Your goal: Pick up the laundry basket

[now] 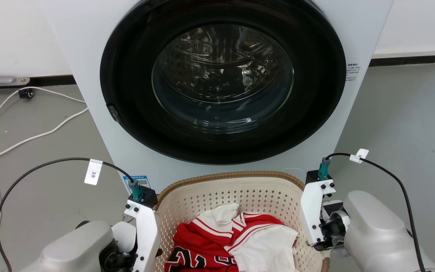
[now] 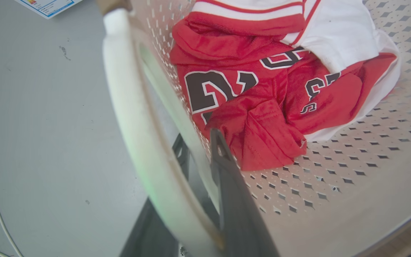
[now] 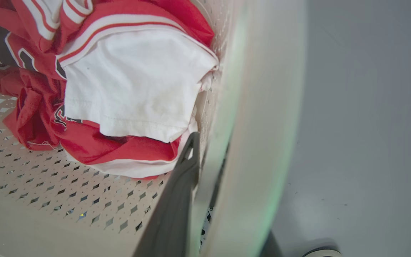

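Laundry basket (image 1: 236,192) low in front of washer (image 1: 81,56), long axis crosswise; left tool (image 2: 200,142) and right tool (image 3: 207,150) each look clamped across an end wall under a white handle (image 2: 127,100), equally near, so lift likely goes straight up.

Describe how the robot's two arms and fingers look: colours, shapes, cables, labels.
Left arm and right arm have pale-grey shells and white wrist plates. A black cable with a white tag plugs into each through a teal connector. The fingers are long, dark and tapered.
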Tool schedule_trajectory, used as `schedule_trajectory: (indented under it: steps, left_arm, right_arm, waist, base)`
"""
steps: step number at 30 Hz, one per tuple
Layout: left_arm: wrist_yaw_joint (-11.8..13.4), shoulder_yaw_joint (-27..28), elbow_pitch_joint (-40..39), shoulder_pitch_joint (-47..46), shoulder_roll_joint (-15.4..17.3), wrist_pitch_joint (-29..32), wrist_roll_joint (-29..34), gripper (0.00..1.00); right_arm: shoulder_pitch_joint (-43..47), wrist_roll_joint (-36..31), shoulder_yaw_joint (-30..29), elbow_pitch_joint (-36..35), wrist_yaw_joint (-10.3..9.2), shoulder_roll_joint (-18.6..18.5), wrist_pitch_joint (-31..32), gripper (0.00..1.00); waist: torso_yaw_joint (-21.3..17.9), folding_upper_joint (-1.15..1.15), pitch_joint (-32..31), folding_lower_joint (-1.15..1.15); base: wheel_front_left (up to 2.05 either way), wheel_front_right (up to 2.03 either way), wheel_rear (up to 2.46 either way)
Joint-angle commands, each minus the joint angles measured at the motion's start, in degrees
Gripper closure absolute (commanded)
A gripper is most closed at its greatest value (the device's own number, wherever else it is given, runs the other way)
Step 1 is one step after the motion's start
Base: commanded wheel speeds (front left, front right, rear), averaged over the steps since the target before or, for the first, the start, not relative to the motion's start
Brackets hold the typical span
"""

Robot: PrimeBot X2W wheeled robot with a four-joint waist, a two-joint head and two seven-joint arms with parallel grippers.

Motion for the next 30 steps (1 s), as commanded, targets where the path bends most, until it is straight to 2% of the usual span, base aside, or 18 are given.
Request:
schedule_trajectory:
  steps: [1, 30]
  left_arm:
    - [-1.1, -0.4, 0.0, -0.5, 0.8, 0.3, 0.8, 1.0]
    - [-1.1, -0.3, -0.1, -0.7, 0.7, 0.5, 1.5, 1.0]
  right_arm:
    - [-1.0, -0.2, 0.2, 0.2, -0.02, -1.2, -0.1, 1.0]
    - [-2.2, 0.6, 0.0, 3.5, -0.02, -0.5, -1.0, 1.0]
  waist:
    - [0.0, 0.0, 0.0, 0.0]
    - [0.1, 0.0, -0.1, 0.0]
  base:
    - [0.0, 0.0, 0.0]
    - [0.0, 0.0, 0.0]
